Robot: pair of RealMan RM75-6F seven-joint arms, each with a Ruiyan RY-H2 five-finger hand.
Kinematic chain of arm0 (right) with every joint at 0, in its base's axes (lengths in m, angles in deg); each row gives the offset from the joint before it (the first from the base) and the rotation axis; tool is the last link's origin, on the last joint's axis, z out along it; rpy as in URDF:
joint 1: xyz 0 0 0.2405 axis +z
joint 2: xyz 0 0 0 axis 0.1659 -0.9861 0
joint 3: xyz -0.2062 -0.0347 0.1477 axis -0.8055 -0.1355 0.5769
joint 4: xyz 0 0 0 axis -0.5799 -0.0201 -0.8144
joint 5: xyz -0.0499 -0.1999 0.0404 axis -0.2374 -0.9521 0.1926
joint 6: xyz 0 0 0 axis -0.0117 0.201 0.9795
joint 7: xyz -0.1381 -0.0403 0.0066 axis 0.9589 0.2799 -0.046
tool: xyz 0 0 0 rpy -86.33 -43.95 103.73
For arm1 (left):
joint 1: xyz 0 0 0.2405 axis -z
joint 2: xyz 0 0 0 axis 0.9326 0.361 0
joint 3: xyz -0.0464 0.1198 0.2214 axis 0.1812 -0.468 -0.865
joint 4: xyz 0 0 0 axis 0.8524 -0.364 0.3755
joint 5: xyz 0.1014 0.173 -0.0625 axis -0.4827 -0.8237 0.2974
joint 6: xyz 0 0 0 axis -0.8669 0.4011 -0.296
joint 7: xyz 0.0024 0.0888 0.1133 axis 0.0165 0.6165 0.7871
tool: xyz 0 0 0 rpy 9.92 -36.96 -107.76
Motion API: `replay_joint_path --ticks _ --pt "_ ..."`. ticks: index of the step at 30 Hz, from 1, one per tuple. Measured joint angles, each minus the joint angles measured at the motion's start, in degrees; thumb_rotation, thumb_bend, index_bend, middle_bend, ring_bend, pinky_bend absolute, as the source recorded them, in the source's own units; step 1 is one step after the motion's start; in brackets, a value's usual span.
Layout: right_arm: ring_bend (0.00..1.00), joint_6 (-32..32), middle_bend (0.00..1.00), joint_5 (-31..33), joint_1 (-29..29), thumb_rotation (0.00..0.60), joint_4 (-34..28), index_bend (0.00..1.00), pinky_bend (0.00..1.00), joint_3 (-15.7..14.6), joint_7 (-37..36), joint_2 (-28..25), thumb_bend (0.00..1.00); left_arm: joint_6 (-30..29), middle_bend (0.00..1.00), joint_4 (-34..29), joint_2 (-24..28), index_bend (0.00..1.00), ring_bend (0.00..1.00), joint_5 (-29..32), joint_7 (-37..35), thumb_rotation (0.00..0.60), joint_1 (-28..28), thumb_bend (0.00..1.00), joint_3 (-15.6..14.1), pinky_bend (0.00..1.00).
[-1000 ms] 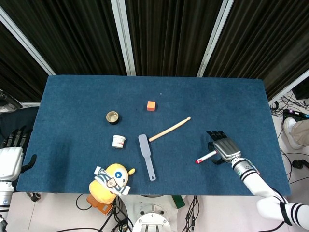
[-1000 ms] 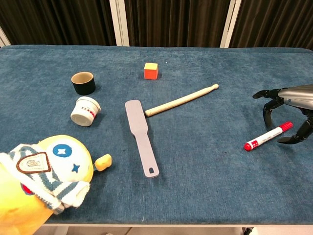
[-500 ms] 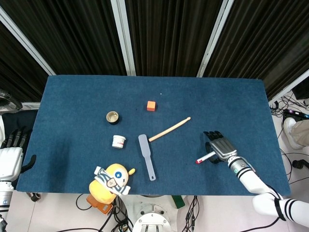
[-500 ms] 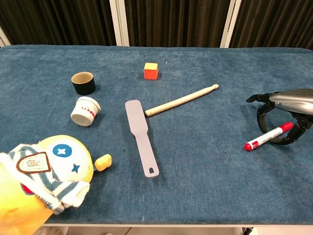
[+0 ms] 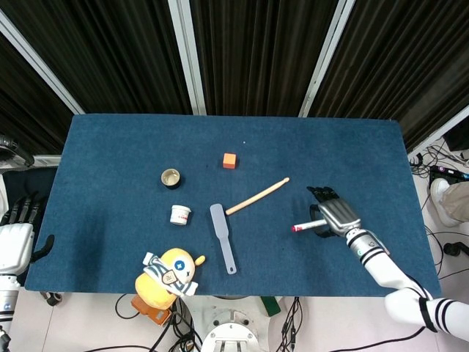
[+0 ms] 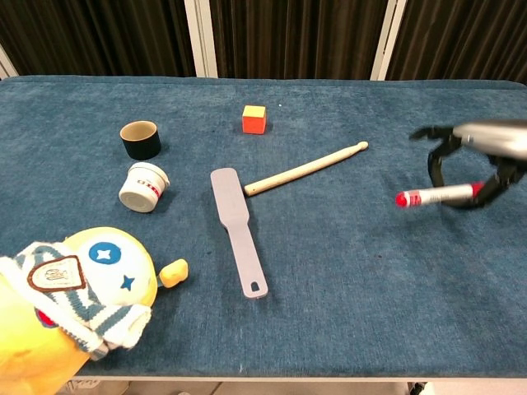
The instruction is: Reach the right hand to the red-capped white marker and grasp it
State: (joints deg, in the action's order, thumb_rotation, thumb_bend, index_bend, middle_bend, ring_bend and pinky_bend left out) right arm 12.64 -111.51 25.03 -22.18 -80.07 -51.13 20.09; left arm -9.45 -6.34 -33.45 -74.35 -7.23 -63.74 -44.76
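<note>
The red-capped white marker point(image 5: 301, 227) point(image 6: 430, 196) hangs a little above the blue table point(image 5: 110, 147), lying nearly level with its red tail end pointing left. My right hand point(image 5: 334, 217) point(image 6: 476, 161) grips its right end, fingers curled around the barrel; that end of the marker shows between the fingers. In the chest view the marker and hand look motion-blurred. My left hand point(image 5: 16, 236) is off the table's left edge, fingers apart and holding nothing.
A wooden drumstick point(image 6: 305, 169) and a grey spatula point(image 6: 237, 227) lie mid-table, left of the right hand. Behind them is an orange cube point(image 6: 254, 118); further left are a black cup point(image 6: 140, 140), a white cup point(image 6: 143, 187) and a yellow plush toy point(image 6: 74, 296).
My right hand closed around the marker and lifted it off the cloth, carrying it up and slightly left; the marker turned from slanted to nearly level.
</note>
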Motion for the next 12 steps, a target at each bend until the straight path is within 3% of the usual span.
replay_joint_path --ticks 12 --pt "0.1 -5.57 0.05 3.75 4.0 0.6 -9.39 0.67 0.09 9.88 2.77 -7.13 0.59 -0.24 0.0 -0.12 0.01 0.08 0.02 0.05 0.27 0.6 -0.14 0.34 0.0 0.16"
